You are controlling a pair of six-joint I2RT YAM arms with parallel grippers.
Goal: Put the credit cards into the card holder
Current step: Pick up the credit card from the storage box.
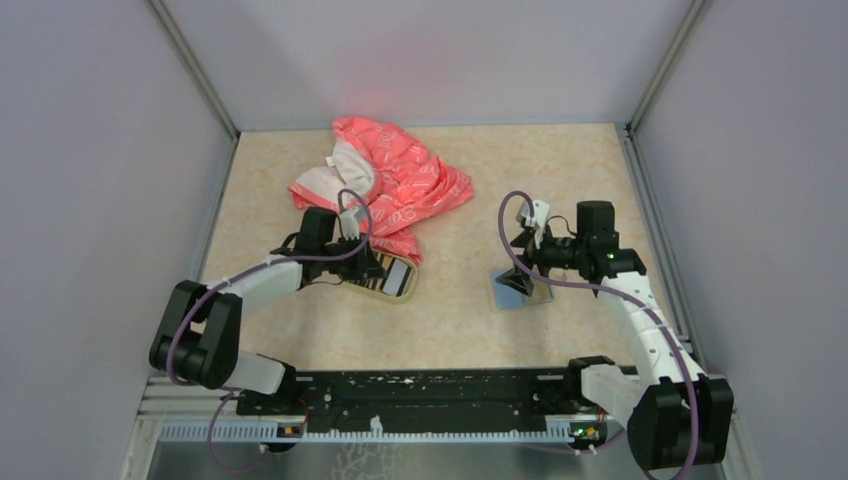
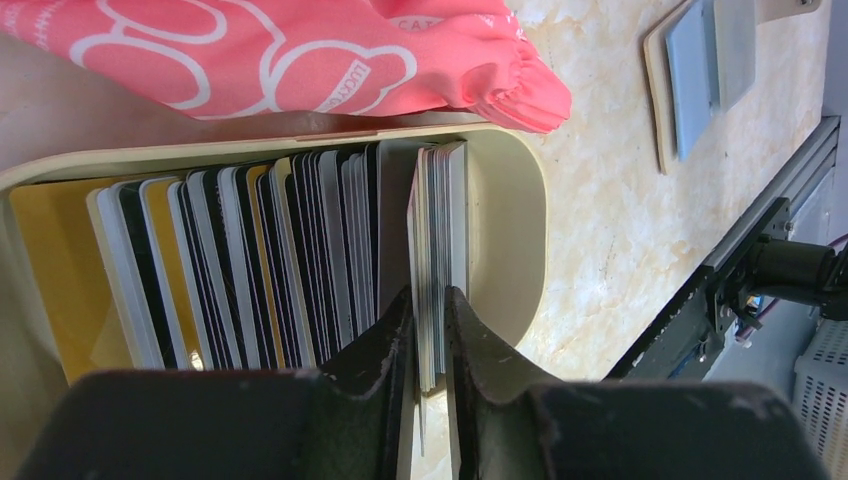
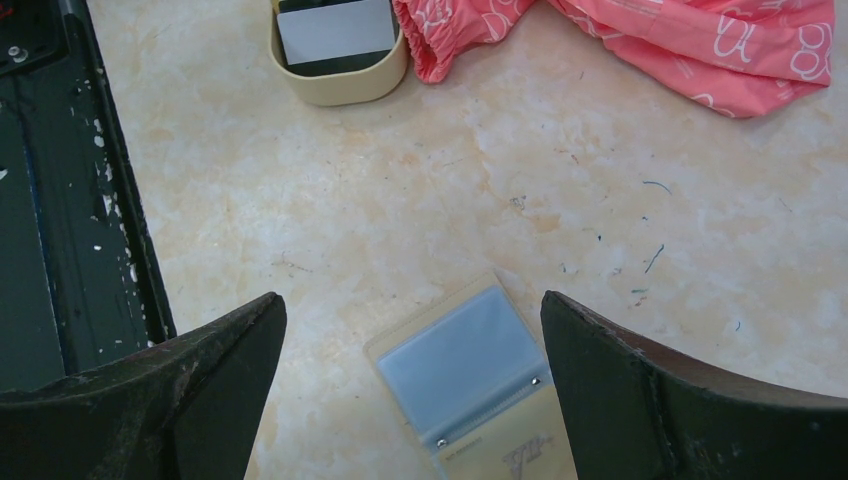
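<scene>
The credit cards [image 2: 300,260], thin, stiff and slick, stand on edge in the oval dish [image 2: 520,250]; they are judged best pinched across the faces. The left claw [image 2: 430,315] is closed narrowly on the end few. At 3 o'clock of the dish, on the desk [image 3: 400,180], the card holder [image 3: 470,370] lies open under the wide-open, empty right claw [image 3: 410,305].
</scene>
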